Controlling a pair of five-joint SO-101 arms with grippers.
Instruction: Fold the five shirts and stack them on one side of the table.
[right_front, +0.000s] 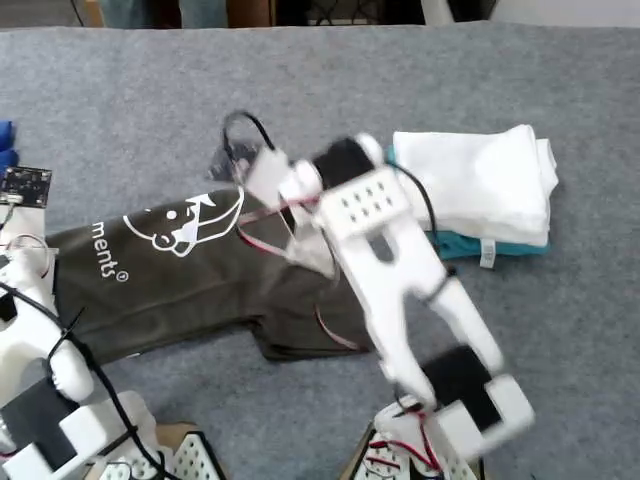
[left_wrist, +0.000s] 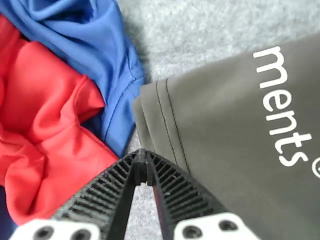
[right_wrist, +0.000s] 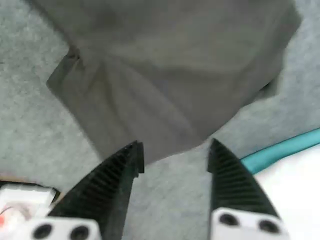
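The grey shirt (right_front: 190, 285) lies flat on the counter (right_front: 400, 70). My right jaws hang wide over its edge, near the folded stack (right_front: 475, 185). My left jaws are closed on the hem, holding it. A one-sided pull could drag the shirt askew into the stack.

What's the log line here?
left gripper shut on grey shirt | right gripper open over it | white shirt on teal shirt
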